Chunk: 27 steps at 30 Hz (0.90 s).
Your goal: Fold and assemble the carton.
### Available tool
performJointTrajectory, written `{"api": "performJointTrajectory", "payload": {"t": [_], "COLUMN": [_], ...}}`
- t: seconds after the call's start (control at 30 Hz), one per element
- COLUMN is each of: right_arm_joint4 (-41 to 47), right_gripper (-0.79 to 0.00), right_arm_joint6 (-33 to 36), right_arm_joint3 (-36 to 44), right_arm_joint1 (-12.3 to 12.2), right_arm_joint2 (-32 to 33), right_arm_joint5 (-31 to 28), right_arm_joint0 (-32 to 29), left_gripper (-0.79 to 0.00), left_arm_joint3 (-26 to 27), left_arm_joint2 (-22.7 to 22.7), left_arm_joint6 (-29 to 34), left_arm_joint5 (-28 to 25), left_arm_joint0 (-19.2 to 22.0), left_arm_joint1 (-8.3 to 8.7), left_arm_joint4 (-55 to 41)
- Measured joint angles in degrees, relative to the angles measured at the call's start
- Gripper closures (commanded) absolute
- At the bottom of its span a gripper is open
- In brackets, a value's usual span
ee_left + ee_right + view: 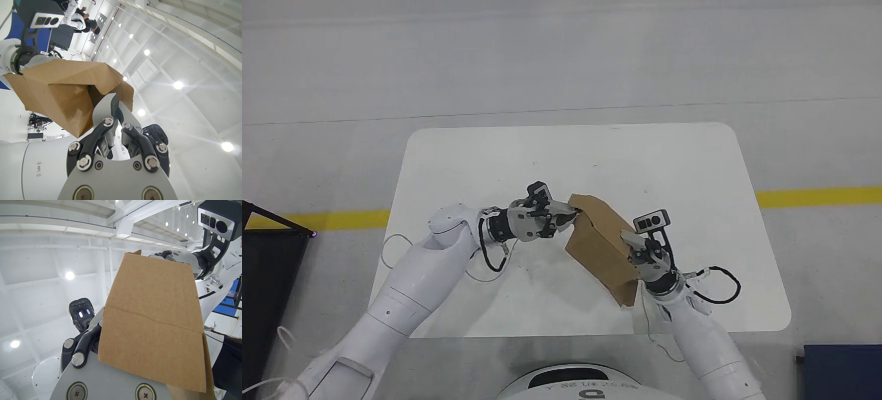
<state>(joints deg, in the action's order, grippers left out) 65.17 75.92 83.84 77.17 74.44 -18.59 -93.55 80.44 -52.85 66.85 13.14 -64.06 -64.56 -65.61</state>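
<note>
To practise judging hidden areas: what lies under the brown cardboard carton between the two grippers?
In the top view the white table shows around the brown cardboard carton. The patch directly beneath is covered, so whether anything lies there cannot be seen.

A large robotics test hall: high white beamed ceiling (pixel 56 237) with round lamps (pixel 178 85), grey floor (pixel 542 60) marked by a yellow line (pixel 817 196), a white table (pixel 692 160), equipment stands (pixel 36 123) behind.
</note>
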Motion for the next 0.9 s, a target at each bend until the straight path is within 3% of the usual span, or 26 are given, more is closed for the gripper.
{"api": "performJointTrajectory", "payload": {"t": [0.9], "right_arm_joint4": [-2.32], "right_gripper": [0.000], "right_arm_joint6": [-0.67], "right_arm_joint3": [1.59], "right_arm_joint1": [-0.21], "right_arm_joint2": [-1.41], "right_arm_joint5": [0.11], "right_arm_joint0": [0.02], "left_gripper": [0.000], "left_arm_joint3": [-3.50], "left_arm_joint2": [2.04], "left_arm_joint6": [3.10], "left_arm_joint5": [2.14], "left_arm_joint0": [1.96], "left_arm_joint1": [-1.93], "left_arm_joint4": [1.41]}}
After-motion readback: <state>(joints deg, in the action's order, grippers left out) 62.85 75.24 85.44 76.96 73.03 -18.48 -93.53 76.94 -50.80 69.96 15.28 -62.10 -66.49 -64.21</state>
